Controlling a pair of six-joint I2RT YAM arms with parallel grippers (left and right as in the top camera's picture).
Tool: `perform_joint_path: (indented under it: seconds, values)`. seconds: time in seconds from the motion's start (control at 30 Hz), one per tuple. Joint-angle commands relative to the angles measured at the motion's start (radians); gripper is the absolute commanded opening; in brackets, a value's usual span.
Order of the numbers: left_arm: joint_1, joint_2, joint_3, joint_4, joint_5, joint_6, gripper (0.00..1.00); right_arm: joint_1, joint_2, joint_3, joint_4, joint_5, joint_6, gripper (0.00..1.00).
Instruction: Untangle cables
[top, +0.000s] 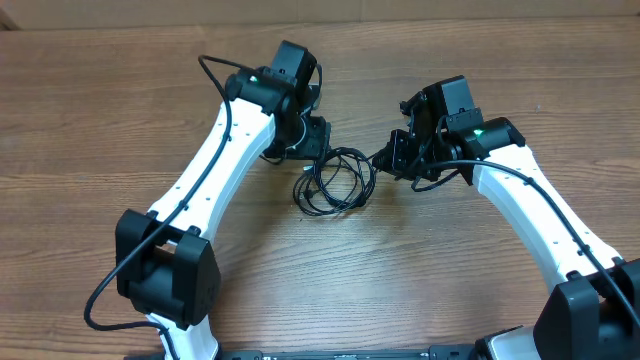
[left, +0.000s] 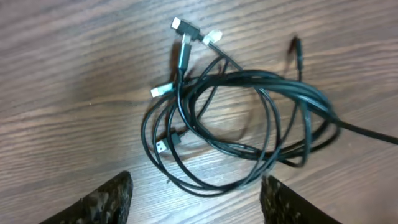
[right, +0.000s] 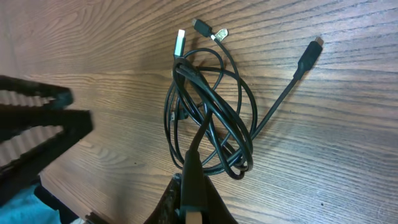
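Note:
The cables (top: 335, 182) are thin black wires looped together in a coil on the wooden table, between the two arms. In the left wrist view the coil (left: 249, 124) lies just ahead of my open, empty left gripper (left: 196, 202), with silver plug ends (left: 180, 28) at the far side. My left gripper (top: 312, 140) hovers at the coil's upper left. My right gripper (top: 392, 155) is at the coil's right edge. In the right wrist view its fingers (right: 194, 199) are shut on one thin black cable, and the coil (right: 208, 118) trails away from it.
The wooden table (top: 420, 270) spreads around the coil. The left arm's fingers show at the left edge of the right wrist view (right: 37, 130). A loose plug end (right: 308, 56) points toward the upper right. The arm bases sit at the front edge.

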Motion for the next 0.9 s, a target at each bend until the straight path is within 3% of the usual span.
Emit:
perform_joint_path:
  seconds: [0.0, 0.3, 0.6, 0.87]
  values:
    - [0.004, 0.0, -0.089, 0.093, 0.01, -0.028, 0.66, 0.001, -0.021, 0.015, 0.008, -0.016, -0.01, 0.04]
    - [0.004, 0.023, -0.275, 0.42, 0.01, 0.084, 0.71, 0.002, -0.021, 0.015, 0.007, -0.024, -0.009, 0.04]
    - [0.004, 0.127, -0.282, 0.47, 0.0, 0.087, 0.64, 0.002, -0.021, 0.015, -0.007, -0.02, -0.009, 0.05]
    - [-0.023, 0.155, -0.282, 0.62, 0.068, 0.151, 0.57, 0.002, -0.021, 0.015, -0.015, -0.021, -0.009, 0.05]
